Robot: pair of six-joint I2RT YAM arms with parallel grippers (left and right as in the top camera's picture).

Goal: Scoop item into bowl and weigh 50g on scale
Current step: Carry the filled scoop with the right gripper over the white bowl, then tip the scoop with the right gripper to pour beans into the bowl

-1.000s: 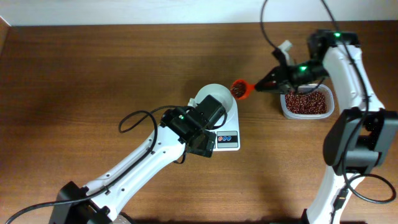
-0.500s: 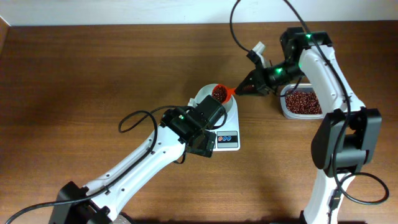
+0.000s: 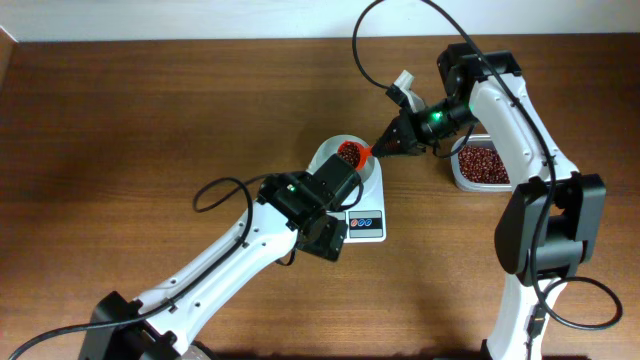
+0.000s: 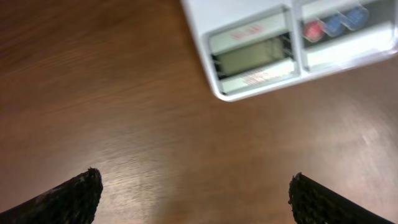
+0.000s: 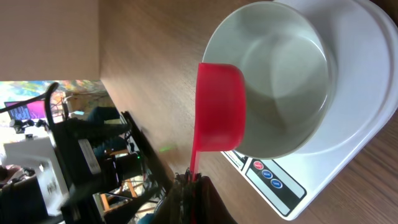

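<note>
Pour step: right gripper (image 3: 388,147) clamped the scoop (image 5: 219,106) handle, holding beans (image 3: 349,153) level over the empty bowl (image 5: 280,74) on the scale (image 3: 366,222), mid-table. Idle left gripper (image 4: 193,202) hung wide open. Next, probably: tip scoop, check display (image 4: 252,55).

Scale (image 4: 249,15) corner at top: grey display (image 4: 252,56) blurred (unreadable), red button (image 4: 314,29), blue ones beside it. Left gripper (image 4: 196,196) fingertips (image 4: 71,196) spread wide over the wooden table (image 4: 124,112).
</note>
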